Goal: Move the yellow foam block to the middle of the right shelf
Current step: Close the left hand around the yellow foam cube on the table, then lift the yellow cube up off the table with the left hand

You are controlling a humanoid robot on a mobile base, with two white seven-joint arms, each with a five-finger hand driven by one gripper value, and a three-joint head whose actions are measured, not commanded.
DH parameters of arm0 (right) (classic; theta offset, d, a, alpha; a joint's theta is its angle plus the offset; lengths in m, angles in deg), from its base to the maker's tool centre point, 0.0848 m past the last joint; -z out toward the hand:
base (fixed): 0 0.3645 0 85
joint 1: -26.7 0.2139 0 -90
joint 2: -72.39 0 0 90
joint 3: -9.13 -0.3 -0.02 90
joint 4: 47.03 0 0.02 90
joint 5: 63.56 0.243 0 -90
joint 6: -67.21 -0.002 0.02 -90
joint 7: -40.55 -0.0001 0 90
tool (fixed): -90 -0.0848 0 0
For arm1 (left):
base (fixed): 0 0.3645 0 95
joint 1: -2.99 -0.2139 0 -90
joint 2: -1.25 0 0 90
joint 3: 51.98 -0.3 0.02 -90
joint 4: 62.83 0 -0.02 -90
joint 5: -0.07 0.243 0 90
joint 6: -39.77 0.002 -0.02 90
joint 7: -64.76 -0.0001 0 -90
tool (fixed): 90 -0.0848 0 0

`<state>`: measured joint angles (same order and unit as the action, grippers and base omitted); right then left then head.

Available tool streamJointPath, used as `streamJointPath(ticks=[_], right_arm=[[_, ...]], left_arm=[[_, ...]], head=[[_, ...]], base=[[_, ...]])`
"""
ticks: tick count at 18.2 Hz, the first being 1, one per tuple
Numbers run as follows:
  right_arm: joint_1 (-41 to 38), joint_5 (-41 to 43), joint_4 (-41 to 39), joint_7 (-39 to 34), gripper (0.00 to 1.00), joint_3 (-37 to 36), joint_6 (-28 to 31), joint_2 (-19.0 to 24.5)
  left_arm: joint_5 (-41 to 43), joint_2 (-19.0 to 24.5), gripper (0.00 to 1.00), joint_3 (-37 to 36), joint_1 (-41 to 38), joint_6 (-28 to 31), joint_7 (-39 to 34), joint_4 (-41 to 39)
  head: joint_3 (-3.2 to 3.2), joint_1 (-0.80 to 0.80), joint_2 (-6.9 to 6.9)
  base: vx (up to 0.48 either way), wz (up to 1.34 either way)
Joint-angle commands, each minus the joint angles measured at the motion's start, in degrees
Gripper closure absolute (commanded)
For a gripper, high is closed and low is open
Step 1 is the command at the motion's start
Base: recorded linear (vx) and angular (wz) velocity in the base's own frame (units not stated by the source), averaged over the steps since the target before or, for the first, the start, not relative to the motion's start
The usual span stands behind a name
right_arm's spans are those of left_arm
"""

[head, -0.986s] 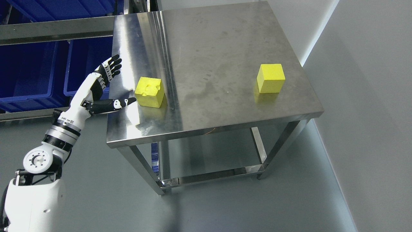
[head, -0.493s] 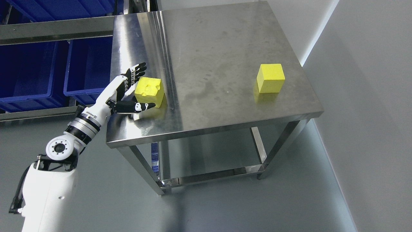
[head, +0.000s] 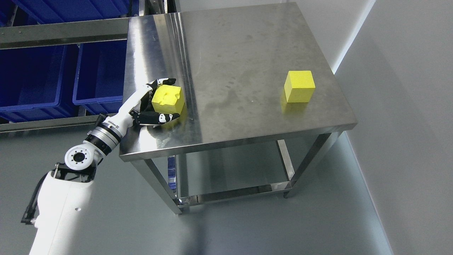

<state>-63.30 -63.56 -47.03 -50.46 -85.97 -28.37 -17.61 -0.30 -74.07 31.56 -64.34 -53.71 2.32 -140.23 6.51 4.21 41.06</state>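
A dented yellow foam block [head: 166, 98] sits on the steel table [head: 247, 63] near its left front corner. My left hand [head: 174, 98] reaches in from the lower left and wraps this block. Its fingers [head: 163, 83] curl over the far top edge, and the thumb lies against the near face. The block still rests on the tabletop. A second, clean yellow foam block [head: 299, 86] stands alone at the table's right side, away from the hand. My right arm does not show.
Blue plastic bins [head: 39, 78] fill a rack at the far left, behind a steel rail [head: 63, 30]. The table has lower crossbars [head: 233, 177]. A pale wall [head: 407, 106] runs along the right side, close to the table's right edge.
My left hand has moved right over the table edge, from beside the dented block to around it, and its fingers have curled onto it. The view has shifted slightly.
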Motion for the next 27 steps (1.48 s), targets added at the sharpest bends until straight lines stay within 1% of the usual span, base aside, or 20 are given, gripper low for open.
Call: streamJointPath(ticks=[1,3,4,6,7,9,10,11,12,14,19,27], right_arm=[[0.09,0.0,-1.0,-0.04,0.0,0.0,0.04,-1.0],[0.09,0.0,-1.0,-0.04,0.0,0.0,0.04,-1.0],[0.09,0.0,-1.0,-0.04,0.0,0.0,0.04,-1.0],[0.09,0.0,-1.0,-0.04,0.0,0.0,0.04,-1.0],[0.09,0.0,-1.0,-0.04,0.0,0.0,0.04,-1.0],[0.09,0.0,-1.0,-0.04,0.0,0.0,0.04,-1.0],[0.09,0.0,-1.0,-0.04,0.0,0.0,0.04,-1.0],[0.09,0.0,-1.0,-0.04,0.0,0.0,0.04,-1.0],[0.09,0.0,-1.0,-0.04,0.0,0.0,0.04,-1.0],[0.09,0.0,-1.0,-0.04,0.0,0.0,0.04,-1.0],[0.09,0.0,-1.0,-0.04,0.0,0.0,0.04,-1.0],[0.09,0.0,-1.0,-0.04,0.0,0.0,0.04,-1.0]], left_arm=[[1.6,-4.21,0.58,2.4,0.09,0.33,0.39,3.92],[1.51,-7.46,0.68,5.65,0.26,-0.37,0.39,3.4],[1.34,-9.56,0.7,7.93,0.44,-1.16,0.39,2.78],[-0.41,-13.68,0.7,13.89,1.49,-2.13,0.3,-0.37],[-2.16,-13.68,0.7,17.32,1.84,-3.09,0.13,-2.39],[-5.42,-13.68,0.69,19.28,1.76,-7.12,-2.41,-4.95],[-7.61,-13.68,0.69,19.9,1.76,-11.24,-6.43,-5.39],[-8.07,-13.68,0.69,19.99,1.67,-13.02,-10.56,-6.01],[-8.16,-13.68,0.69,19.99,1.32,-13.82,-15.38,-7.32],[-8.16,-13.68,0.69,19.99,0.45,-14.52,-20.07,-9.34],[-8.16,-13.68,0.69,21.66,-4.12,-16.02,-20.35,-12.25],[-8.16,-13.68,0.69,25.97,-7.46,-15.94,-19.83,-15.33]], head=[[0.0,0.0,0.0],[0.0,0.0,0.0],[0.0,0.0,0.0],[0.0,0.0,0.0],[0.0,0.0,0.0],[0.0,0.0,0.0],[0.0,0.0,0.0],[0.0,0.0,0.0],[0.0,0.0,0.0],[0.0,0.0,0.0],[0.0,0.0,0.0],[0.0,0.0,0.0]], base=[[-0.006,0.02],[-0.005,0.01],[-0.003,0.02],[-0.003,0.02],[-0.004,0.02],[-0.012,0.05],[-0.007,-0.03],[-0.007,-0.03],[0.013,-0.08],[0.012,-0.06],[0.005,0.0],[-0.035,0.1]])
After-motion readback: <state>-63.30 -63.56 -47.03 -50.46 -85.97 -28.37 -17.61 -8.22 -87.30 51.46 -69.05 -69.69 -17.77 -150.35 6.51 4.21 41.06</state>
